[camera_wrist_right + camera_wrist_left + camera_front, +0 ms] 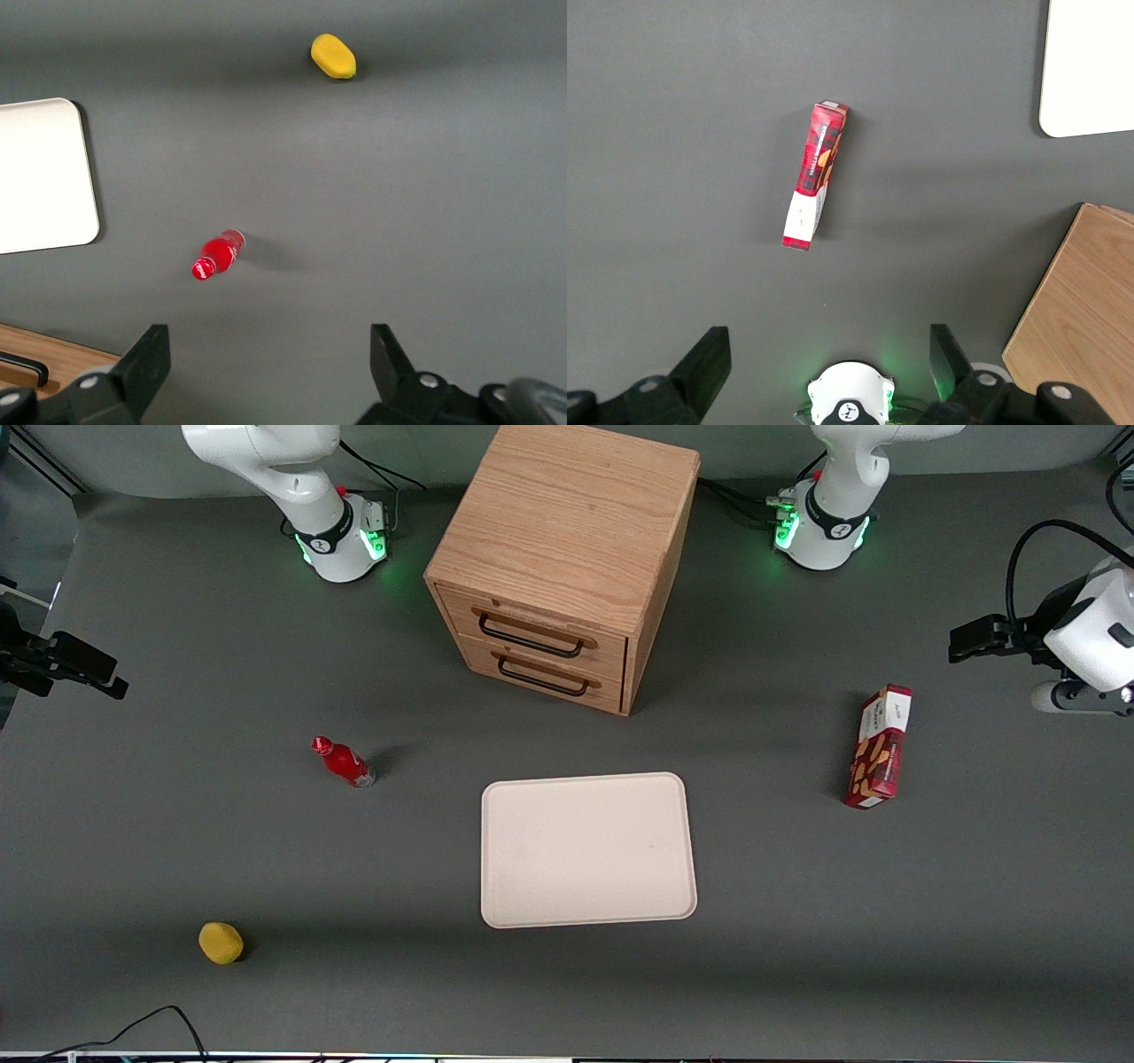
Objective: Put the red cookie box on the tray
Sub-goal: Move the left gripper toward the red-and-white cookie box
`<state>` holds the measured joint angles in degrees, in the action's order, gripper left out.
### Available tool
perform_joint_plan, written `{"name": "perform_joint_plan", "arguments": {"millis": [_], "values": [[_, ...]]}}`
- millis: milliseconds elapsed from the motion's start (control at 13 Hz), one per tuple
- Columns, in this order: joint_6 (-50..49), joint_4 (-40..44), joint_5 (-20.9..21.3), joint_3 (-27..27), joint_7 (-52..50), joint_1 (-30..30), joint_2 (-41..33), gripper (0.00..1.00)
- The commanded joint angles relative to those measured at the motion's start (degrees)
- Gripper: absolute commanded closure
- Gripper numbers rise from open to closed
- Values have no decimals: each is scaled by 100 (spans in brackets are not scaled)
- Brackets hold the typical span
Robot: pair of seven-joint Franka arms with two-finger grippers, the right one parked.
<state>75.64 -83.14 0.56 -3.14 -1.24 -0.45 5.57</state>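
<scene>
one tall red cookie box (877, 748) lies flat on its side near the working arm's end of the bench (974, 921), well apart from the tray (588, 850) at mid-bench. risk: slim and lying flat, so an off-centre approach could push or turn it. tool (828, 367) hovers above the bench, wide open, empty, box well clear ahead of its fingers (709, 363).

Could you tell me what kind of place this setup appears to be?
Probably a robot lab tabletop: two arm bases bolted to a grey mat, staged props like the cookie box, tray and wooden drawer unit. The gripper hangs open short of the box.
</scene>
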Motion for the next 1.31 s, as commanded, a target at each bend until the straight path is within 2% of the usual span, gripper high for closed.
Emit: {"name": "perform_joint_plan", "arguments": {"millis": [0, 231, 385, 615, 769, 1000, 1231], "values": [[-172, 149, 84, 77, 18, -78, -21, 0], [-286, 45, 128, 95, 19, -60, -47, 0], [-17, -750, 84, 278, 411, -34, -580, 0], [1317, -2640, 84, 419, 546, -42, -1600, 0], [2432, -3713, 84, 437, 773, -43, -1866, 0], [4523, -5059, 84, 446, 1353, -43, -1657, 0], [5923, -5554, 84, 437, 1792, -51, -946, 0]]}}
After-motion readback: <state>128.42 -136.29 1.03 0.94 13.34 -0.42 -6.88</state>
